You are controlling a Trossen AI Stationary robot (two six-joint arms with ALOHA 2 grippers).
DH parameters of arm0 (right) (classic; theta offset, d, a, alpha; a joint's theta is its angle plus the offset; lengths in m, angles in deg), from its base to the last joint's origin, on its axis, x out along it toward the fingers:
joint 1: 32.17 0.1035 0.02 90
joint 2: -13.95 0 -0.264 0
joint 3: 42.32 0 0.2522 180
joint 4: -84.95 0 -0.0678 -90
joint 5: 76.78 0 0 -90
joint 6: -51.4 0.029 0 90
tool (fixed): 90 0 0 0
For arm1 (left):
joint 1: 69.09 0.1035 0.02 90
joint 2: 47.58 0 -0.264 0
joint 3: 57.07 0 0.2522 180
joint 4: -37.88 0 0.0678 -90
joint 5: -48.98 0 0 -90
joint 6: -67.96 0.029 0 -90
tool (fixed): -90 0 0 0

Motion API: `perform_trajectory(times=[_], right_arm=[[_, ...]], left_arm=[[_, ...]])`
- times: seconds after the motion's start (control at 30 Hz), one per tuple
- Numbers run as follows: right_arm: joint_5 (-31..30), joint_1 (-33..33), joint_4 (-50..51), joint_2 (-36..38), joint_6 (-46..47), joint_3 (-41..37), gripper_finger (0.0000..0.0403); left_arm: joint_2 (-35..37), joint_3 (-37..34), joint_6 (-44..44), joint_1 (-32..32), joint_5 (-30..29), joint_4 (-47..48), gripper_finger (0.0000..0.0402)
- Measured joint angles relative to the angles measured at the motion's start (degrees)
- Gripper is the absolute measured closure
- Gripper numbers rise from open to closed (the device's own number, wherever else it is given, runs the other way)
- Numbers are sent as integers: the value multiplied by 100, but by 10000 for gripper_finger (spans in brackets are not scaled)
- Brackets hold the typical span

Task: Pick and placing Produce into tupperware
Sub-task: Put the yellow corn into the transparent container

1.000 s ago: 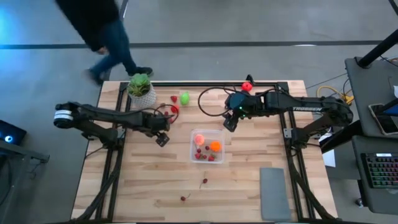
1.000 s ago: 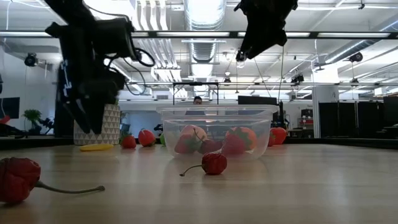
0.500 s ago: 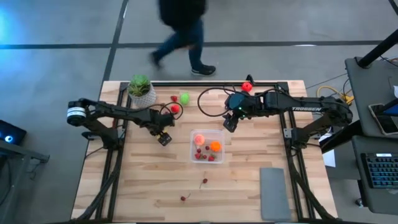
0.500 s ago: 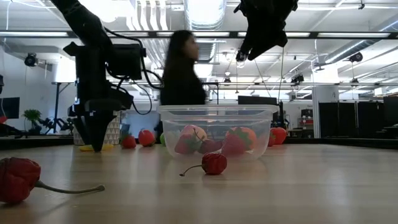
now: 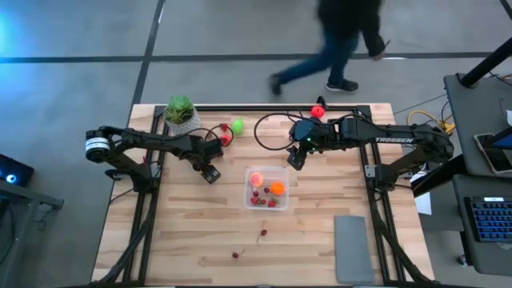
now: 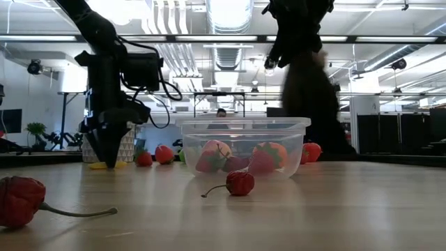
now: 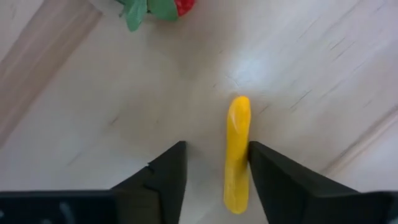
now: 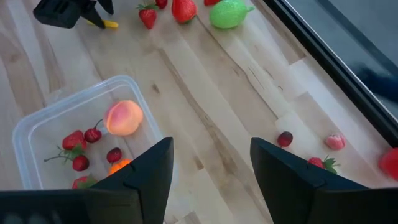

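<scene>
Left gripper [image 5: 210, 174]: down at the wooden table [image 5: 184, 232], left of the tupperware and well apart from it.
Left fingers [image 7: 163, 180]: parted a narrow way, with a slim yellow piece [image 7: 236, 152] lying between them. It lies against the inner face of one finger; a gap shows between it and the other. It rests on the wood, so no firm grip shows.
Right gripper [image 5: 294, 159]: hangs above the table just beyond the tupperware's far edge, off the surface.
Right fingers [image 8: 146, 177]: spread moderately apart, nothing between them, touching nothing.
Tupperware [image 5: 282, 173]: near the middle of the table, upright; it holds a pale peach ball [image 8: 124, 118], an orange piece [image 5: 277, 188] and several small red fruits.
Produce outside it: a lime-green piece [image 5: 238, 126] and red strawberries [image 5: 224, 136] near the far-left edge; more small red pieces [image 8: 323, 163] near the far rail; two cherries [image 5: 263, 233] on the near side of the table.
Potted plant [image 5: 181, 114]: far-left corner.
Grey pad [image 5: 353, 248]: near-right area.
Person [image 5: 344, 40]: walking on the floor beyond the table.
</scene>
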Motion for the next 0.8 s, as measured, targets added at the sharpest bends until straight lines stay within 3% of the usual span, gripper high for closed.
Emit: perform_trajectory(times=[0.5,0.8], right_arm=[[0,0,92,0,0,-2,197],[0,0,129,0,0,-4,197]], left_arm=[[-4,9,-77,-11,183,-46,315],[31,9,-86,-33,610,-26,388]])
